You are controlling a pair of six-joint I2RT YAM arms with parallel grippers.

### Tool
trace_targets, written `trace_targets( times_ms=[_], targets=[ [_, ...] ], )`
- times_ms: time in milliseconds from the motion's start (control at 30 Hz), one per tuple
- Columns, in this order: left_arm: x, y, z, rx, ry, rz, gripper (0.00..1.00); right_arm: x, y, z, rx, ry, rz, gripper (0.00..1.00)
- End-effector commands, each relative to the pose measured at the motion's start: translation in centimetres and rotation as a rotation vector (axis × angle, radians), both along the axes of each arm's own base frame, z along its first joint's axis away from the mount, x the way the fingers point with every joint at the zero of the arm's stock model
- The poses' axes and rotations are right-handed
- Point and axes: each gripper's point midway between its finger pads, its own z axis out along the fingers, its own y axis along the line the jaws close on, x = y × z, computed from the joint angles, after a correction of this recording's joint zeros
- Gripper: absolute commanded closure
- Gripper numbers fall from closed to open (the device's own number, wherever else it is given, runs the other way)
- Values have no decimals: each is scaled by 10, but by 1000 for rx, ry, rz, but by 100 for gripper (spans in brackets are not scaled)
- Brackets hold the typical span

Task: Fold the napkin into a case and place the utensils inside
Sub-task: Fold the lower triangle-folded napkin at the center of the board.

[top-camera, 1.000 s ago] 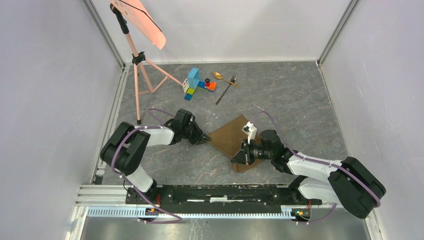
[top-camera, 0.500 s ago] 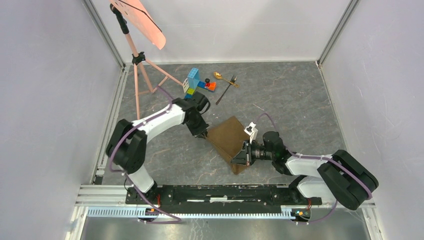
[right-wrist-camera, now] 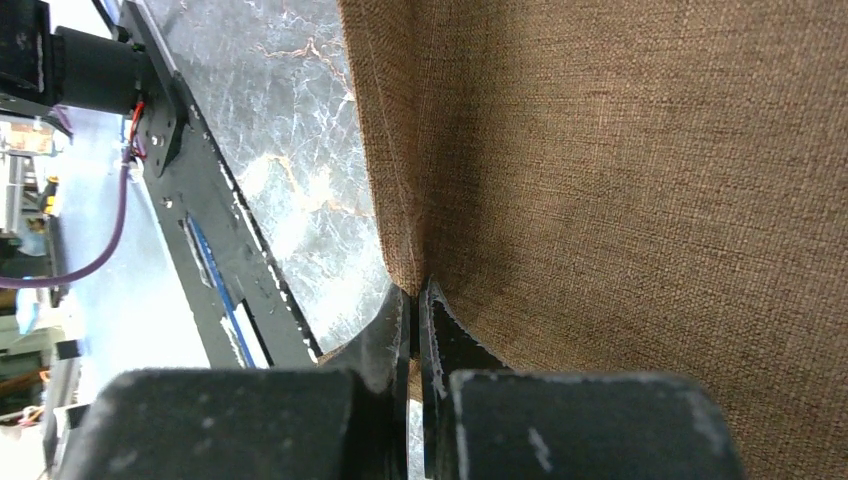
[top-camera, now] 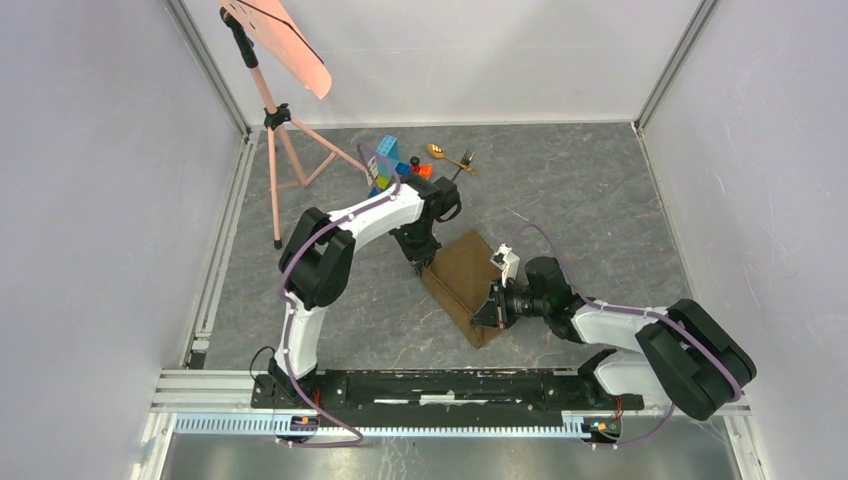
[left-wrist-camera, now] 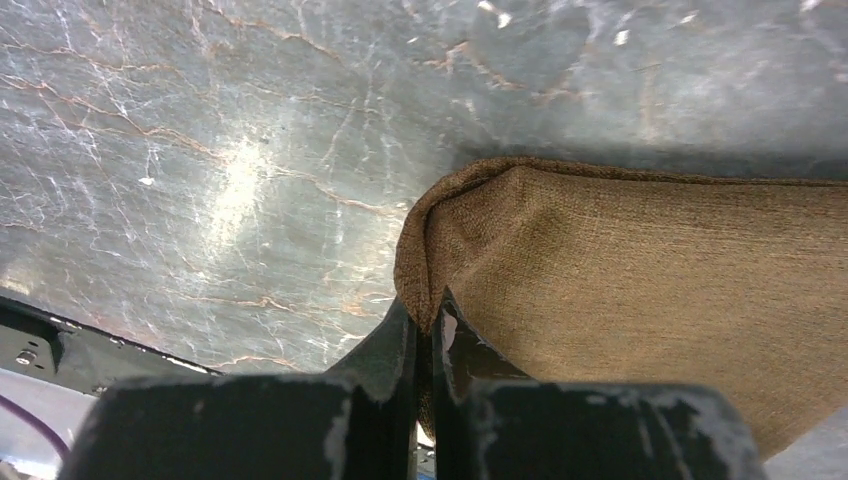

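Note:
The brown napkin lies partly folded on the grey marble table, between the two arms. My left gripper is shut on the napkin's left corner, which is pinched between the jaws. My right gripper is shut on the napkin's near edge. The gold spoon and the dark fork lie at the back of the table, beyond the left arm, untouched.
Colourful toy blocks stand next to the utensils at the back. A pink tripod with a pink paddle stands at the back left. White walls close in the table on three sides.
The left arm has swung right and away, keeping the napkin's left corner in about the same place. The right gripper has kept its hold and shifted a little. The napkin looks narrower now.

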Motion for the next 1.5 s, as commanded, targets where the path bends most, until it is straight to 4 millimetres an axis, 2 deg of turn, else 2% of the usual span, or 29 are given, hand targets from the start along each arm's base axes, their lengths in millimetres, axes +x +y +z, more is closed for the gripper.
trace_targets(
  times_ms=[0, 67, 167, 333, 433, 633, 900, 1000, 1167, 1267, 1367, 1467],
  targets=[
    [35, 12, 21, 159, -151, 30, 98, -18, -19, -22, -122, 45, 40, 100],
    [37, 5, 23, 155, -163, 23, 98, -17, -18, -20, -118, 34, 49, 98],
    [40, -5, 20, 128, -153, 18, 98, -9, -17, -13, -109, -21, 40, 88],
    [42, -12, 16, 111, -135, 4, 98, 15, -9, 11, -53, -151, -19, 56],
    [40, -13, 13, 106, -121, -6, 98, 29, -4, 25, -22, -217, -53, 43],
    [35, -17, 14, 82, -95, -23, 98, 52, 12, 39, -15, -333, -46, 29],
    [29, -25, 19, 30, -70, -38, 98, 66, 45, 47, -80, -504, -25, 21],
    [27, -21, 21, 31, -66, -38, 98, 77, 50, 47, -165, -563, -75, 13],
    [25, -30, 26, -42, -47, -57, 98, 87, 58, 40, -306, -652, -117, 2],
    [26, -27, 28, -38, -50, -49, 98, 89, 60, 35, -454, -718, -146, 2],
    [26, -23, 28, -42, -39, -37, 98, 93, 49, 34, -605, -778, -242, 4],
    [25, -22, 29, -52, -28, -26, 98, 89, 48, 35, -658, -827, -274, 13]
  ],
)
